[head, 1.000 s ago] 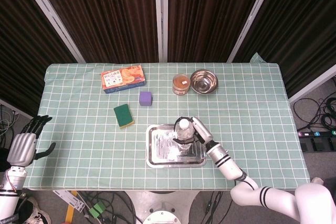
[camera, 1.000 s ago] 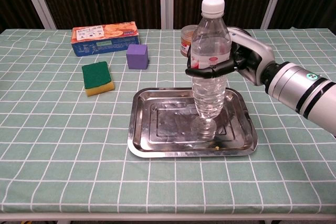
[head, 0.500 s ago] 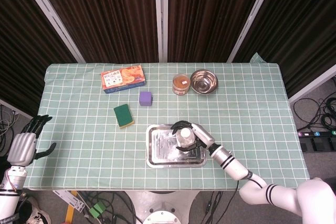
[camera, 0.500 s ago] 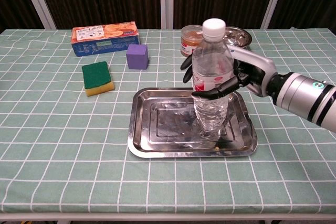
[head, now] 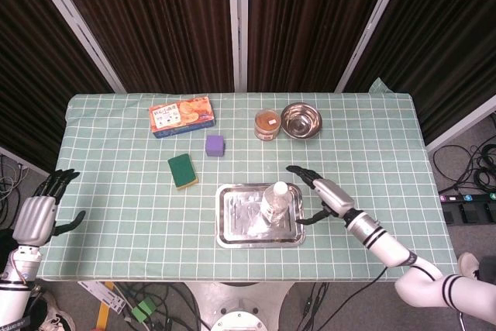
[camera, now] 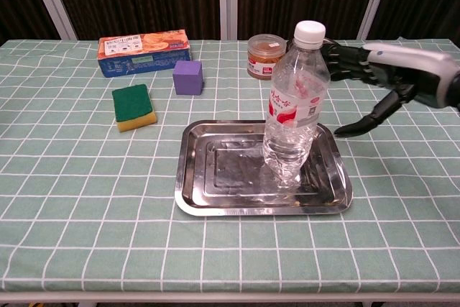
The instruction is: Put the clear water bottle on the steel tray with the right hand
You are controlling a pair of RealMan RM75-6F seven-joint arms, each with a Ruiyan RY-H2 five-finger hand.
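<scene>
The clear water bottle [camera: 293, 109] [head: 277, 201], white-capped with a red label, stands on the right half of the steel tray [camera: 215, 177] [head: 232, 218], leaning a little to the right. My right hand [camera: 384, 80] [head: 319, 191] hovers to the bottle's right with its fingers spread, apart from the bottle and holding nothing. My left hand [head: 35, 215] hangs open off the table's left edge, seen only in the head view.
A green and yellow sponge [camera: 134, 106] and a purple cube [camera: 187, 78] lie left of the tray. A cracker box [camera: 144, 51], a jar [camera: 265, 55] and a steel bowl [head: 301, 120] sit at the back.
My right hand let go of the bottle and drew back to the right with its fingers opening. The bottle now stands free on the tray.
</scene>
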